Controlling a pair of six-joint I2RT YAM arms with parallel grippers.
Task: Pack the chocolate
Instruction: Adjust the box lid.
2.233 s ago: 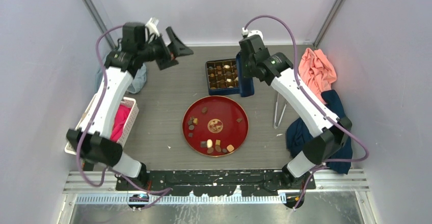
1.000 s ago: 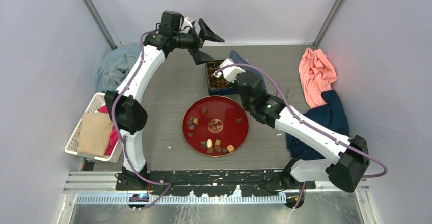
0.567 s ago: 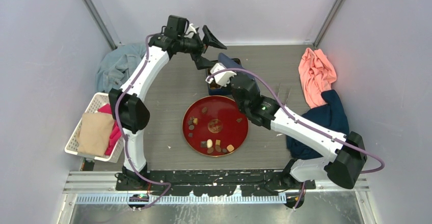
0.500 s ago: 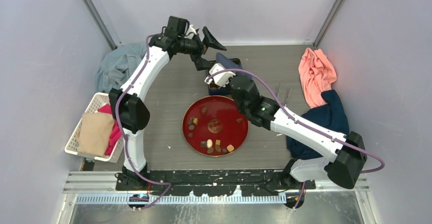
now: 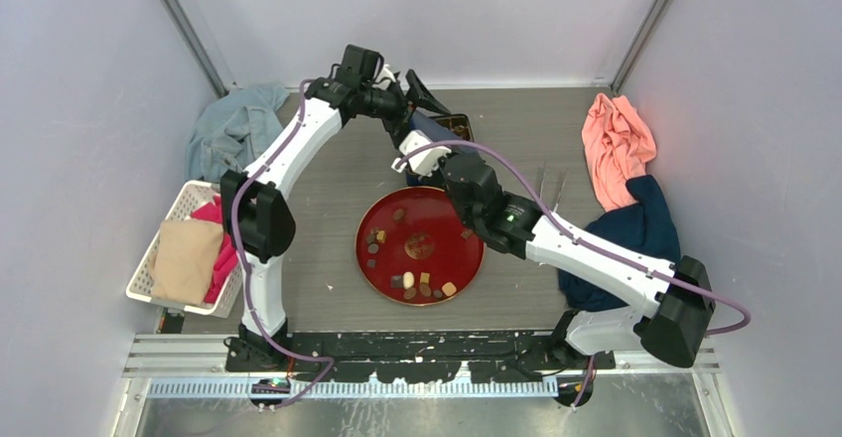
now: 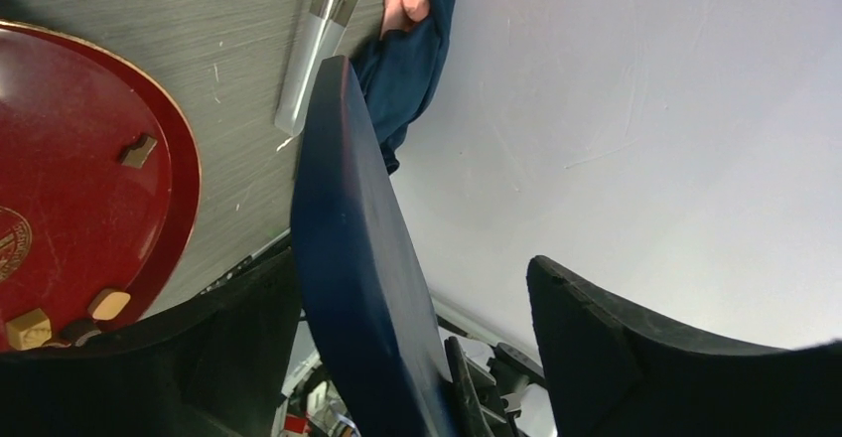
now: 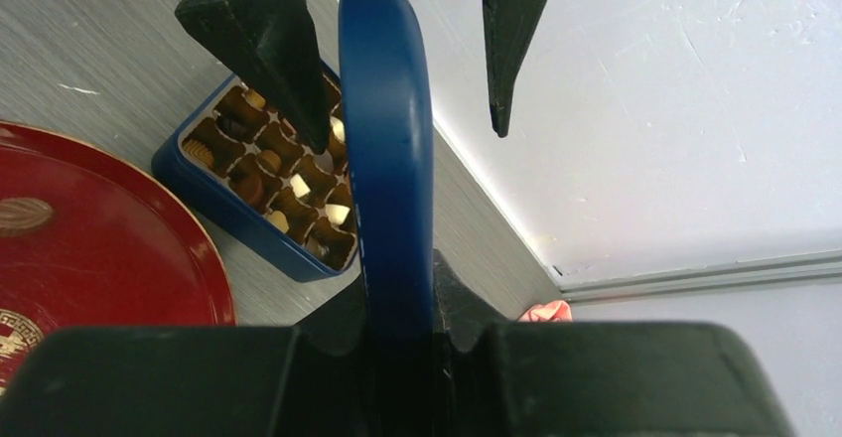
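Observation:
Loose chocolate pieces lie on the red plate, also seen in the left wrist view as chocolate on the plate. More chocolate fills the blue box, mostly hidden in the top view behind the arms, box. My right gripper is shut on a dark blue lid, held on edge above the box. My left gripper is open and straddles the lid at its far edge, one finger close beside it, the other finger well apart.
Metal tongs lie right of the plate. A pink cloth and a navy cloth lie at the right, a light blue cloth at the back left, and a white basket of cloths at the left.
My right arm has carried the lid leftward over the box. My left gripper has swung right and down until its fingers straddle the lid's far edge.

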